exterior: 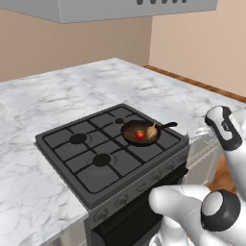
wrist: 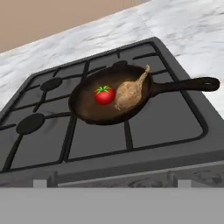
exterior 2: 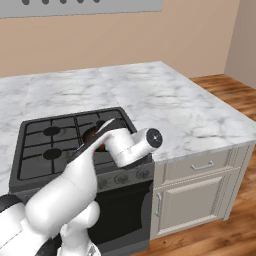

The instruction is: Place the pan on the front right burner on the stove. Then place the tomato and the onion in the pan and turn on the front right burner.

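Looking along the hand, the gripper's fingertips can be made out near the bottom of the hand view; the jaws stand spread wide with nothing between them, and the hand hangs back from the stove (wrist: pixel 183 144), above its front edge.

Below and ahead, the pan (wrist: pixel 94 111) sits on the grate over the right front section, its long handle (wrist: pixel 186 84) pointing away to the right. The tomato (wrist: pixel 105 95) and the onion (wrist: pixel 129 94) lie inside it, touching or nearly so, the onion's stem tip aimed at the far rim.

Handling judgement: the pan looks rigid and fairly heavy, best taken by the handle. Tomato is smooth, round and likely to roll or bruise; take it across its middle. Onion is firmer, with a dry skin; grip the bulb, not the stem.

Remaining work appears to be the burner knob. The row of knobs (exterior: pixel 144 185) runs along the stove's front, small, stiff and needing a pinch-and-turn.

No brand, label or readable writing is visible on any surface.
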Robot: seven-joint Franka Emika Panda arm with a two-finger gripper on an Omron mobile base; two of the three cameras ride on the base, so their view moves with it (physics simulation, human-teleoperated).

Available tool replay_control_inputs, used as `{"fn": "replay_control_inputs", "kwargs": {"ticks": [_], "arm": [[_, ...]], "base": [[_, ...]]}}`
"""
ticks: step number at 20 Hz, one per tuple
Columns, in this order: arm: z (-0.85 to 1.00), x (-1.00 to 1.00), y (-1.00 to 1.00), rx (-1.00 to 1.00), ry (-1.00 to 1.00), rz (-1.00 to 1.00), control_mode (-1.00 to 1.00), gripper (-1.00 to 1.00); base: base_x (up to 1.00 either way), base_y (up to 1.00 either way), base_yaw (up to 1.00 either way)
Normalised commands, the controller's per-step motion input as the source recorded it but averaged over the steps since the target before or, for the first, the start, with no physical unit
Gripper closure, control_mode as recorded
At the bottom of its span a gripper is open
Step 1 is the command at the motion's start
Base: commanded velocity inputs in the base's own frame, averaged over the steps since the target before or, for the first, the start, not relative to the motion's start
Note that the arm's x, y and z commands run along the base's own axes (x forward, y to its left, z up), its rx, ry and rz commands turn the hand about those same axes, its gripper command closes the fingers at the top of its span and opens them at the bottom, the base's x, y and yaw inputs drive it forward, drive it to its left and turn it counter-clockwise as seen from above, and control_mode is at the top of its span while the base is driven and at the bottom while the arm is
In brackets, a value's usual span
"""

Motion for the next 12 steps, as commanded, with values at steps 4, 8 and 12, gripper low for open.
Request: {"fn": "replay_control_inputs", "kwargs": {"ticks": [4, 8, 12], "arm": [[0.0, -0.4, -0.17, 0.04, -0.14, 0.0, -1.0, -1.0], [0.0, -0.29, -0.34, 0.04, -0.12, 0.0, -1.0, -1.0], [0.0, -0.18, -0.38, 0.01, -0.11, 0.02, -1.0, -1.0]], "base": [[0.0, 0.0, 0.0], [0.0, 0.0, 0.0], [0.0, 0.0, 0.0]]}}
